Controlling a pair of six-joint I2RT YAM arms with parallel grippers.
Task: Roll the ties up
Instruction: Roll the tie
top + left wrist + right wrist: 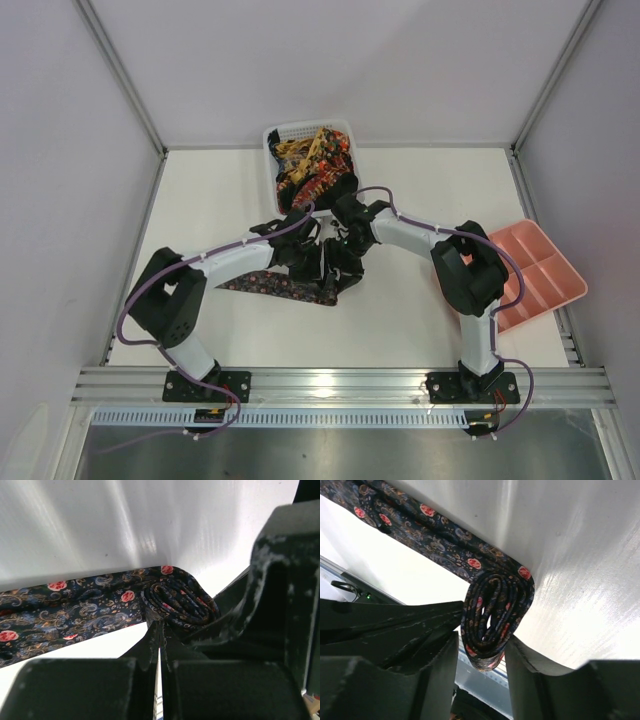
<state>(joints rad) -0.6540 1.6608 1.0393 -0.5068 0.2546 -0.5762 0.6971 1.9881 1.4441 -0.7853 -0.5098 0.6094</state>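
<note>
A dark paisley tie with red spots (pixel 262 284) lies flat on the white table, its right end wound into a roll (pixel 495 610). My right gripper (pixel 482 655) has the roll between its two fingers, one on each side. My left gripper (pixel 159 630) is shut to a thin slit, with its tips pinched at the near edge of the roll (pixel 180 602). In the top view both grippers meet at mid-table, the left (pixel 310 262) and the right (pixel 340 262). The unrolled length (pixel 75 610) trails to the left.
A white mesh basket (pixel 270 150) at the back centre holds several more patterned ties (pixel 312 160). A pink compartment tray (pixel 540 270) sits at the right edge of the table. Walls enclose the table on three sides.
</note>
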